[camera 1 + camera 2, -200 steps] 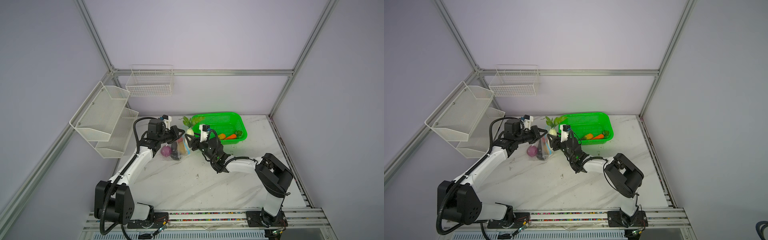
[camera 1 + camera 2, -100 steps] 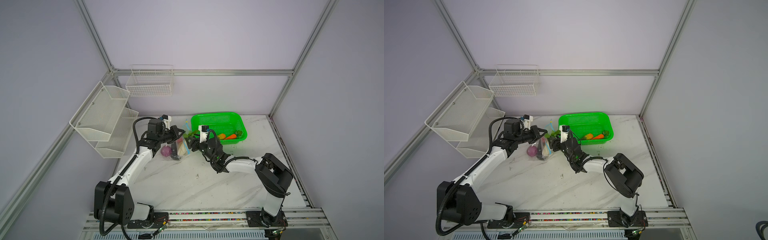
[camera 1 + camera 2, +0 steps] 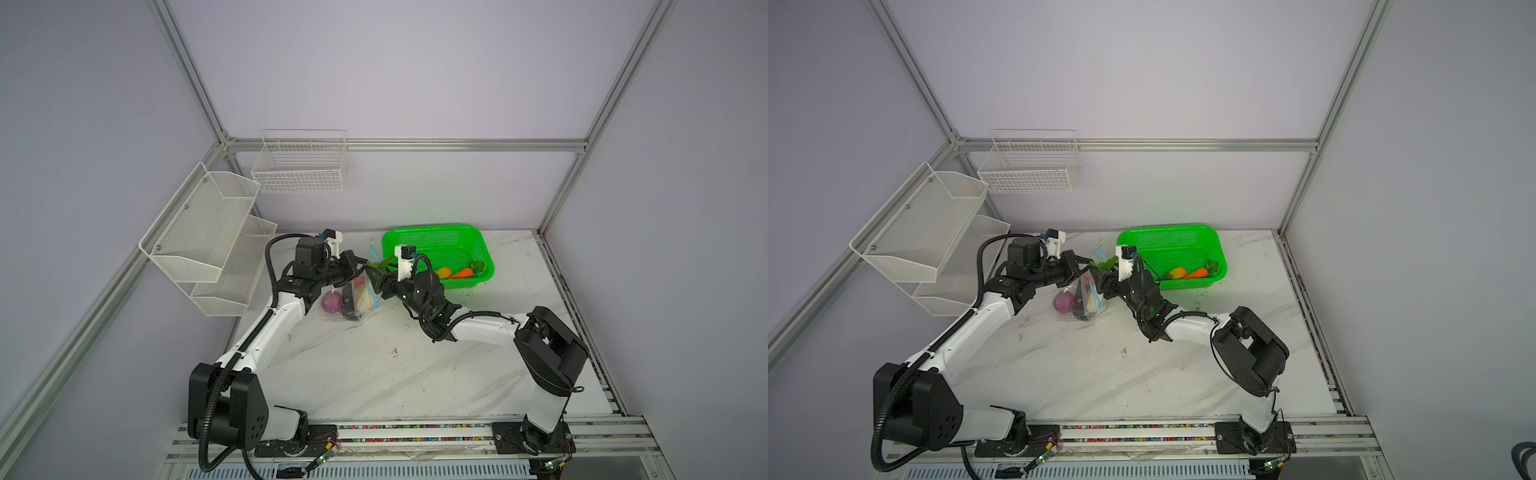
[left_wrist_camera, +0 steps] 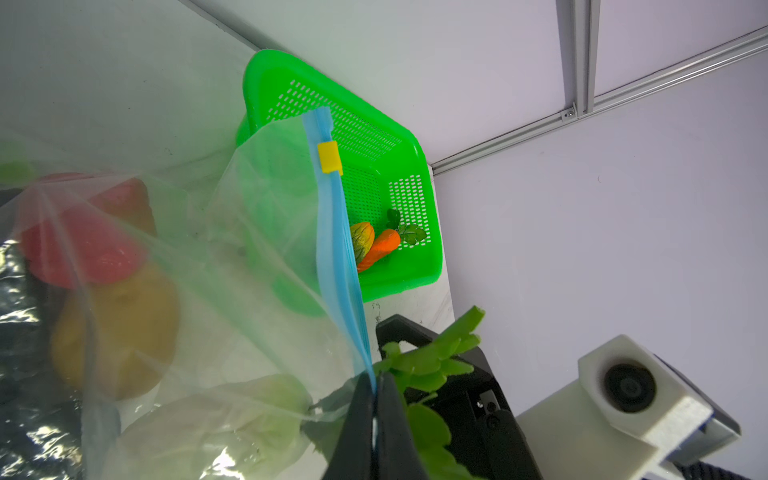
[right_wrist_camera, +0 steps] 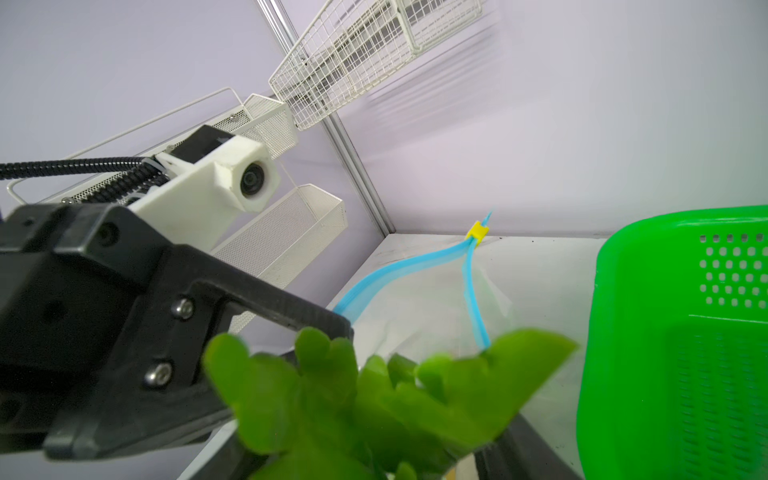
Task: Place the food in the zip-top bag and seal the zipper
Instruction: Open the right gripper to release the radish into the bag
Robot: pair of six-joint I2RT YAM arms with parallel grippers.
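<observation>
Open, clear zip-top bag [image 4: 270, 199] holds onion [image 3: 331, 301], potato [image 4: 116, 328], pepper [image 4: 83, 237]; greens [image 5: 374, 395] at its mouth.

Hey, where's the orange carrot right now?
In both top views the orange carrot lies inside the green basket, toward its near right corner, beside the yellow-orange vegetable.

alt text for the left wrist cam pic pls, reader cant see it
The left gripper is shut on the light blue zipper of a clear zip-top bag holding a red pepper, a potato and a pale vegetable; greens poke out beside the gripper. Behind, a green basket holds a yellow-orange vegetable and a carrot.
</observation>
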